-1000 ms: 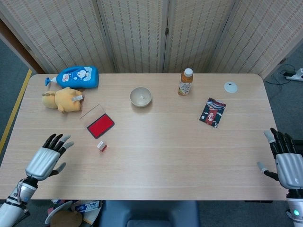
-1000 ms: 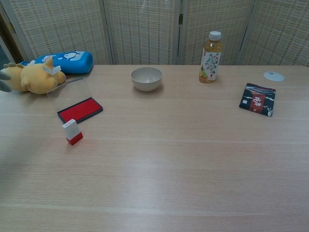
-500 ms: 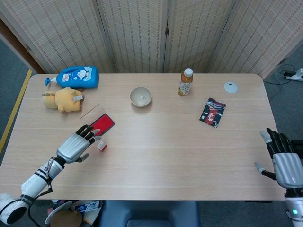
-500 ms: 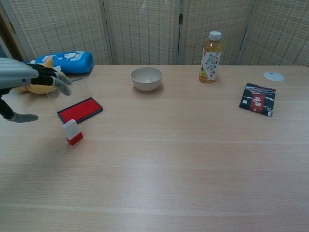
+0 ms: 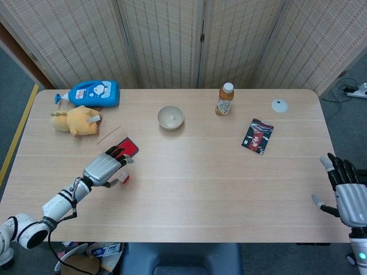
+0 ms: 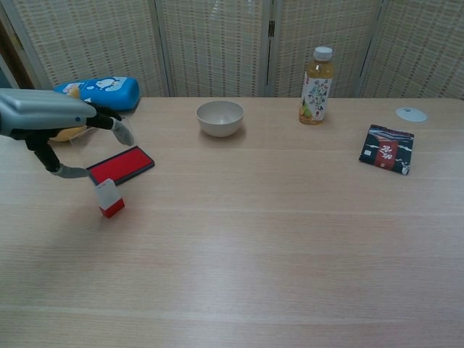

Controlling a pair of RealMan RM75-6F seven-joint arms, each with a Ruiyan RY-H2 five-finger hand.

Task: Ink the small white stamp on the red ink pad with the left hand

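Left hand [image 5: 104, 169] hovers above the small white stamp [image 6: 108, 197], fingers spread wide and holding nothing; the thumb tip hangs just beside the stamp's top in the chest view. Half a second ago that hand was further to my left, short of the stamp, so it has slid in over it. The stamp itself hasn't budged: it stands upright on its red base, just in front of the red ink pad [image 6: 121, 164], near it but apart. From the head view my fingers cover part of the pad's near corner (its clear lid is still in view). Behind the pad sit a yellow plush toy [image 5: 76, 121] and a blue bottle [image 5: 92, 92]. Further along the table [image 5: 229, 189]: a white bowl [image 5: 170, 117], a drink bottle [image 5: 225, 99], a dark packet [image 5: 257, 136]. Right hand [image 5: 347, 197] waits open at the table's right edge, much as before.
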